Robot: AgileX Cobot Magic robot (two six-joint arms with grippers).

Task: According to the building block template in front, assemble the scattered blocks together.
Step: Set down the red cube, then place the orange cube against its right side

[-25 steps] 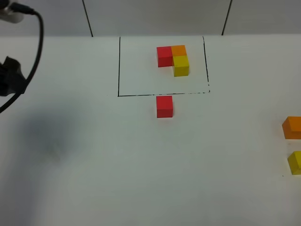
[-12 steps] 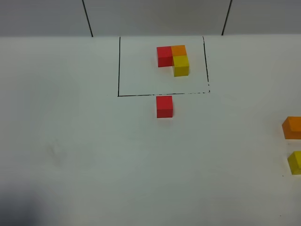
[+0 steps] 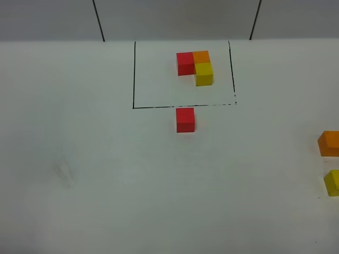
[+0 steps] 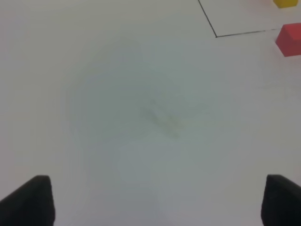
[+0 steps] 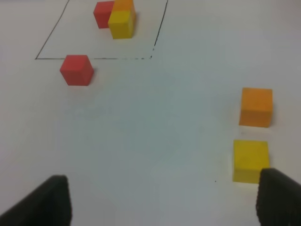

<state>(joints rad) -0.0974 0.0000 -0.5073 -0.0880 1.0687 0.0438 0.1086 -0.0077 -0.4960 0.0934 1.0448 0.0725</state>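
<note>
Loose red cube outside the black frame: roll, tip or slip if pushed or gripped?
The loose red cube looks rigid and flat-faced, as tall as wide, so a push probably slides it rather than rolling or tipping it. Its flat parallel sides likely suit a pinch; an off-centre nudge may spin it.

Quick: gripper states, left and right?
Left gripper: open, holding nothing.
Right gripper: open, holding nothing.
</note>
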